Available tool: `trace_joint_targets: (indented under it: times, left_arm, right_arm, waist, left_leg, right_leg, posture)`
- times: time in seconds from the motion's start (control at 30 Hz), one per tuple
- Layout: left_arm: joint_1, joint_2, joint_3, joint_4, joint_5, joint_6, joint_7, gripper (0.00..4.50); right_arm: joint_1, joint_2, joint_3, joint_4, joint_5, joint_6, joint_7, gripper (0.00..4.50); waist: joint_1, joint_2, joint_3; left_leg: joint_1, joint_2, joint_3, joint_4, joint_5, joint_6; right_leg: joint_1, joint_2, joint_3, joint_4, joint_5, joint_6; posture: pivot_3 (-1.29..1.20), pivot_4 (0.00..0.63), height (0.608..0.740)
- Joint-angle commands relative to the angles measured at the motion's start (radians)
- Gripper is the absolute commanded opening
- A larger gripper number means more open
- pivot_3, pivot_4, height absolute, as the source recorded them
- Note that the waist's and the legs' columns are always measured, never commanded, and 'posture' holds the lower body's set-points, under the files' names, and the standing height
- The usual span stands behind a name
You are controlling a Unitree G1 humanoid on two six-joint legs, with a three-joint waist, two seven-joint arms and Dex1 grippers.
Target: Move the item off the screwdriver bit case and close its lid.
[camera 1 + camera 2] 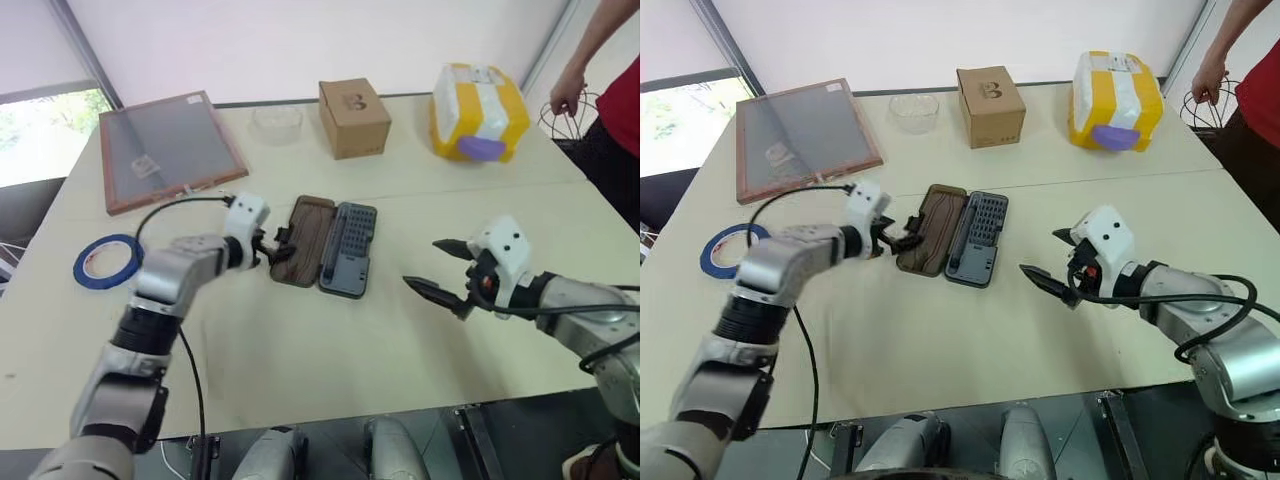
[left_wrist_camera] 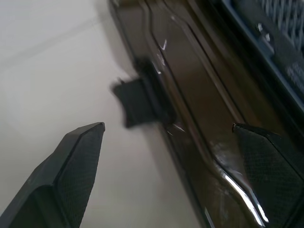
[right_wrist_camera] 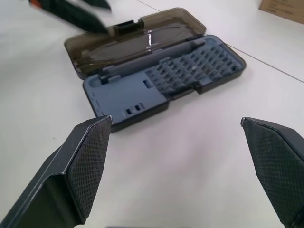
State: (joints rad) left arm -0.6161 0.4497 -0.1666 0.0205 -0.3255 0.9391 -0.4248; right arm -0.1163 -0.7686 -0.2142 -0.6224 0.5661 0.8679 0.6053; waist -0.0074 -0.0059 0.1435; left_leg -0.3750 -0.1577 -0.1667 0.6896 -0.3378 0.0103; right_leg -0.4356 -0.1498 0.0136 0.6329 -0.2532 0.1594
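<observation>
A blue tape roll (image 1: pixel 105 260) lies at the left edge of the table (image 1: pixel 300 340), with a framed mesh panel (image 1: pixel 168 150) beyond it on the far left.

The left pincer (image 1: pixel 280 250) sits at the left long edge of the screwdriver bit case (image 1: pixel 330 245), near the table's middle. Its jaws are parted and hold nothing. In the left wrist view one finger (image 2: pixel 71 175) hangs over bare table, and the other (image 2: pixel 266 166) is above the brown lid (image 2: pixel 190 109). The lid's latch tab (image 2: pixel 135 102) lies between them, a little ahead of the tips.

The case lies open. The translucent brown lid is folded out flat on the left, and the grey base (image 1: pixel 350 248) with its rows of bits is on the right.

Along the far side stand a clear bowl (image 1: pixel 277 123), a cardboard box (image 1: pixel 353 117) and a yellow package (image 1: pixel 478 112).

The right pincer (image 1: pixel 420 263) hovers over the table to the right of the case and apart from it, spread wide and empty. Its fingers (image 3: pixel 80 166) point toward the base.

A person (image 1: pixel 610 90) stands at the far right.
</observation>
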Motion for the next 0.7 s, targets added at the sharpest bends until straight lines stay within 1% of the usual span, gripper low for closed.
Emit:
trace_joint_targets:
  times: [0.03, 0.17, 0.27, 0.3, 0.4, 0.47, 0.6, 0.63, 0.7]
  left_arm:
    - [0.015, 0.004, -0.018, -0.060, 0.064, 0.004, 0.044, 4.48]
    - [0.047, -0.001, -0.017, -0.054, 0.115, -0.010, 0.080, 4.48]
    - [0.057, -0.008, 0.006, -0.048, 0.118, -0.009, 0.084, 4.48]
    - [0.062, -0.003, 0.007, -0.048, 0.113, -0.003, 0.073, 4.24]
    - [0.077, 0.006, 0.003, -0.055, 0.101, 0.011, 0.050, 3.25]
    - [0.087, 0.011, 0.000, -0.060, 0.103, 0.023, 0.044, 2.36]
    - [0.107, 0.016, -0.001, -0.066, 0.108, 0.038, 0.038, 0.35]
    - [0.109, 0.017, -0.001, -0.067, 0.108, 0.038, 0.038, 0.05]
    - [0.113, 0.017, 0.000, -0.066, 0.109, 0.036, 0.036, 0.05]
  right_arm:
    - [0.005, 0.015, -0.022, -0.043, 0.006, -0.012, -0.029, 4.50]
    - [0.025, 0.027, -0.020, -0.054, 0.008, -0.021, -0.045, 4.50]
    - [0.030, 0.031, -0.018, -0.056, 0.009, -0.023, -0.050, 4.50]
    - [0.031, 0.031, -0.018, -0.055, 0.010, -0.024, -0.051, 4.50]
    - [0.034, 0.027, -0.019, -0.051, 0.010, -0.028, -0.048, 4.50]
    - [0.035, 0.022, -0.022, -0.048, 0.010, -0.030, -0.044, 4.50]
    - [0.036, 0.017, -0.022, -0.043, 0.007, -0.032, -0.039, 4.50]
    - [0.036, 0.016, -0.021, -0.043, 0.006, -0.033, -0.038, 4.50]
    - [0.038, 0.014, -0.022, -0.041, 0.005, -0.035, -0.036, 4.50]
  waist:
    - [0.001, 0.000, 0.000]
    - [0.009, 0.000, 0.000]
    - [0.014, 0.000, 0.000]
    - [0.014, 0.000, 0.000]
    - [0.014, 0.000, 0.000]
    - [0.012, 0.000, 0.000]
    - [0.014, 0.001, -0.001]
    - [0.015, 0.001, -0.001]
    - [0.018, 0.001, -0.002]
  left_leg:
    - [0.000, 0.000, 0.000, 0.000, 0.000, 0.000]
    - [0.001, 0.000, 0.000, 0.000, 0.000, 0.000]
    - [0.001, 0.000, 0.001, 0.000, 0.000, 0.000]
    - [0.001, 0.000, 0.001, 0.001, 0.000, 0.000]
    - [0.002, 0.000, 0.001, 0.001, 0.000, 0.000]
    - [0.002, 0.000, 0.002, 0.000, 0.000, 0.000]
    - [0.002, 0.001, 0.002, 0.000, 0.000, 0.000]
    - [0.002, 0.001, 0.002, 0.000, 0.000, 0.000]
    - [0.003, 0.001, 0.002, 0.000, 0.000, 0.000]
  right_leg:
    - [0.000, 0.000, 0.000, 0.000, 0.000, 0.000]
    - [0.001, 0.000, 0.000, 0.000, 0.000, 0.000]
    - [0.001, 0.000, 0.000, 0.000, 0.000, 0.000]
    - [0.001, 0.000, 0.000, 0.000, 0.000, 0.000]
    - [0.001, 0.000, 0.000, 0.000, 0.000, 0.000]
    - [0.001, 0.000, 0.000, 0.000, 0.000, 0.000]
    - [0.001, 0.000, 0.000, 0.000, 0.000, 0.000]
    - [0.002, 0.000, 0.000, 0.000, 0.000, 0.000]
    - [0.002, 0.000, 0.000, 0.000, 0.000, 0.000]
  posture:
    - [0.00, 0.150, 0.740]
    - [0.00, 0.150, 0.740]
    - [0.00, 0.150, 0.740]
    - [0.00, 0.150, 0.740]
    - [0.00, 0.150, 0.740]
    - [0.00, 0.150, 0.740]
    - [0.00, 0.150, 0.740]
    - [0.00, 0.150, 0.740]
    - [0.00, 0.150, 0.740]
